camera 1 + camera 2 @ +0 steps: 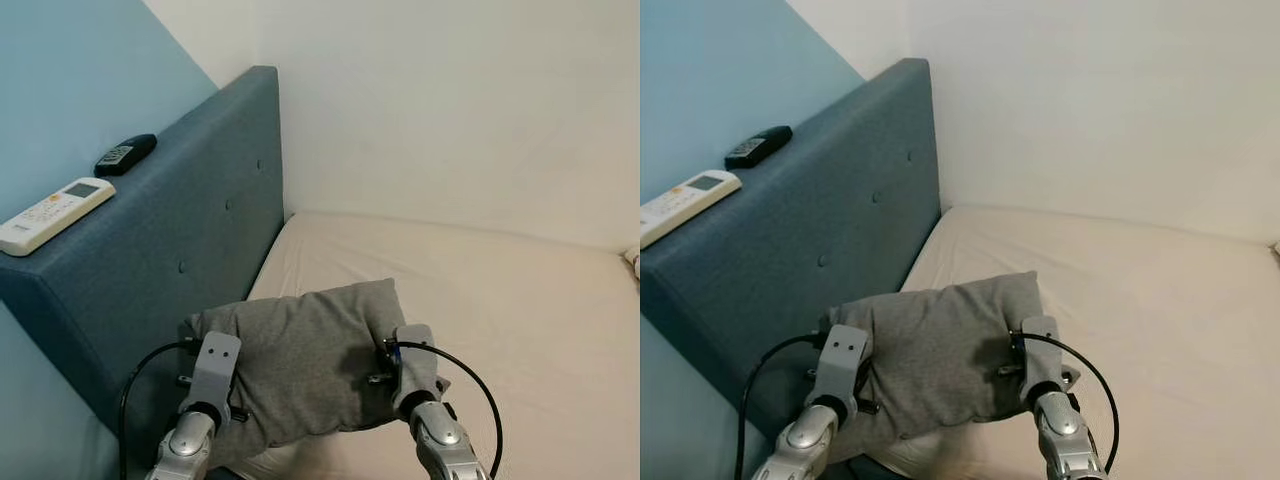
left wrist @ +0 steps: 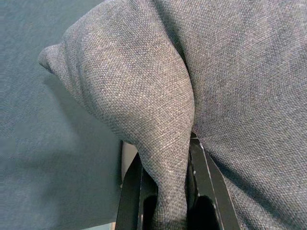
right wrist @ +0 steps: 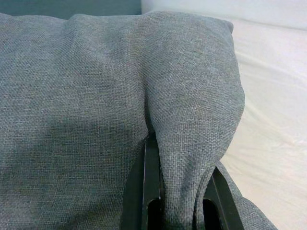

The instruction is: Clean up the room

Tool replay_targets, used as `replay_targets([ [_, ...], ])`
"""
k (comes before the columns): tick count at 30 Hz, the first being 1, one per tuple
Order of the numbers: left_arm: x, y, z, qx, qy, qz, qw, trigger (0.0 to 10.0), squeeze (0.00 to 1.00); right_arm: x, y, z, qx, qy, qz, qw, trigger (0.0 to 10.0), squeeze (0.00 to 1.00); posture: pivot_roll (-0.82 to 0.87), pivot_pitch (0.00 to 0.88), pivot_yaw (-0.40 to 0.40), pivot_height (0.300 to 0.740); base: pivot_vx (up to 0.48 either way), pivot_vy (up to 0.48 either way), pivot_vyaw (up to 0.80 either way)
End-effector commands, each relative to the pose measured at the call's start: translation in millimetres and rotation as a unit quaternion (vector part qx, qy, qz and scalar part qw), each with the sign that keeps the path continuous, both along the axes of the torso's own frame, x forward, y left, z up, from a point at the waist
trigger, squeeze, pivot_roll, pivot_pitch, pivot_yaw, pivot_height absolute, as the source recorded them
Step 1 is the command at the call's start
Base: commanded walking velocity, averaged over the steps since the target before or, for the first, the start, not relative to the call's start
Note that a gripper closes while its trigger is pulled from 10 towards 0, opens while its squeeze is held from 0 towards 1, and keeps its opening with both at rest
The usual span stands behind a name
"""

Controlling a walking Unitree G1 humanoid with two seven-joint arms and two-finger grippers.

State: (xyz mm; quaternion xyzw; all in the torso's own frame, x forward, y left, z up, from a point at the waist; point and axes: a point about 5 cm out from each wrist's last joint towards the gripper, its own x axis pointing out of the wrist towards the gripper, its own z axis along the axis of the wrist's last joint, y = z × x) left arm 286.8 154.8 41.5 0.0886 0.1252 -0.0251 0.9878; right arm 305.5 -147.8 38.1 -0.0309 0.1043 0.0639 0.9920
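Observation:
A grey fabric pillow [image 1: 300, 350] hangs just above the cream mattress [image 1: 480, 290], close to the blue padded headboard [image 1: 190, 230]. My left gripper [image 2: 165, 191] is shut on a pinched fold at the pillow's left edge. My right gripper [image 3: 180, 191] is shut on a fold at its right edge. In the eye views both wrists [image 1: 210, 370] [image 1: 412, 370] sit against the pillow's near side, and the fingers are hidden behind the cloth.
A white remote [image 1: 55, 215] and a black remote [image 1: 125, 153] lie on top of the headboard. A white wall [image 1: 450, 100] stands behind the bed. A small object [image 1: 632, 262] pokes in at the mattress's right edge.

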Motion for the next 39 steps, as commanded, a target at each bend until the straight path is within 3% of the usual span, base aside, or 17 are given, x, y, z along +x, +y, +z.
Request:
replay_targets([
  [1, 2.2, 4.9, 2.7, -0.001, -0.004, 0.008, 1.0, 10.0, 0.0, 0.1, 0.3, -0.1, -0.008, -0.002, 0.007, 1.0, 10.0, 0.0, 0.01, 0.096, -0.024, 0.74, 0.0, 0.401, 0.0],
  [6, 2.1, 2.7, 3.4, -0.004, -0.007, 0.002, 1.0, 10.0, 0.0, -0.6, 0.8, -0.6, -0.007, -0.003, 0.007, 1.0, 10.0, 0.0, 0.01, 0.098, -0.024, 0.74, 0.0, 0.48, 0.0],
  [31, -0.4, -8.1, 4.7, -0.022, -0.011, -0.018, 1.0, 10.0, 0.0, -1.7, -1.0, -2.4, 0.006, 0.004, 0.004, 1.0, 10.0, 0.0, 0.01, 0.096, -0.024, 0.74, 0.0, 0.0, 0.0],
  [36, -2.6, -5.5, 1.5, -0.016, -0.007, -0.018, 1.0, 10.0, 0.0, -2.7, -0.2, -3.8, 0.007, 0.007, 0.006, 1.0, 10.0, 0.0, 0.01, 0.094, -0.025, 0.74, 0.0, 0.0, 0.0],
  [39, -9.5, -2.3, -10.2, -0.004, 0.017, -0.029, 0.999, 10.0, 0.0, -8.0, -3.6, -13.4, -0.021, 0.03, 0.005, 0.999, 10.0, 0.0, 0.01, 0.088, -0.026, 0.74, 0.0, 0.0, 0.0],
])
